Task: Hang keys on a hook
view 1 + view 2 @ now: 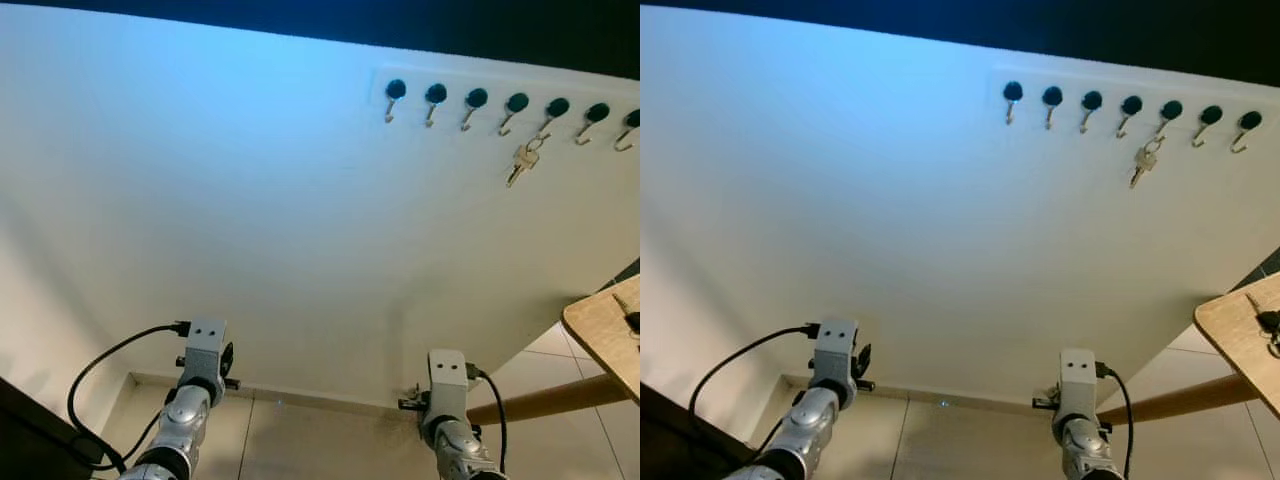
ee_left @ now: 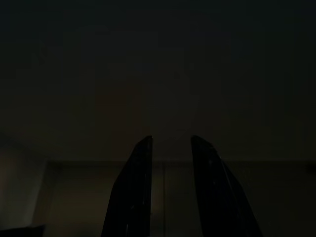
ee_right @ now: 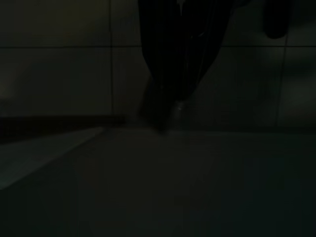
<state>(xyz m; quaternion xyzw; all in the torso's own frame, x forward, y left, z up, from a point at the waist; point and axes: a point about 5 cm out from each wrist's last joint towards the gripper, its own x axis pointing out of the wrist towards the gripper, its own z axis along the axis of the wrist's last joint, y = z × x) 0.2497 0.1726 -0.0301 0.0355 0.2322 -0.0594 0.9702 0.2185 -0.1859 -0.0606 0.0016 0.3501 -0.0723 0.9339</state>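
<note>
A white rack (image 1: 500,85) with several black-knobbed metal hooks is fixed high on the white wall, up and to my right. A small bunch of silver keys (image 1: 522,160) hangs from one hook (image 1: 548,118) near the rack's right end. Both arms hang low, far below the rack: the left arm (image 1: 200,375) and the right arm (image 1: 447,395). In the dark left wrist view the left gripper (image 2: 171,140) is open with nothing between its fingers. The right gripper (image 3: 165,121) looks shut in its very dark view, pointing at tiled floor.
A round wooden table edge (image 1: 605,335) juts in at the right with a small dark object (image 1: 632,322) on it, and a wooden leg (image 1: 545,402) slants below. A black cable (image 1: 95,385) loops from the left wrist. Tiled floor meets the wall's skirting below.
</note>
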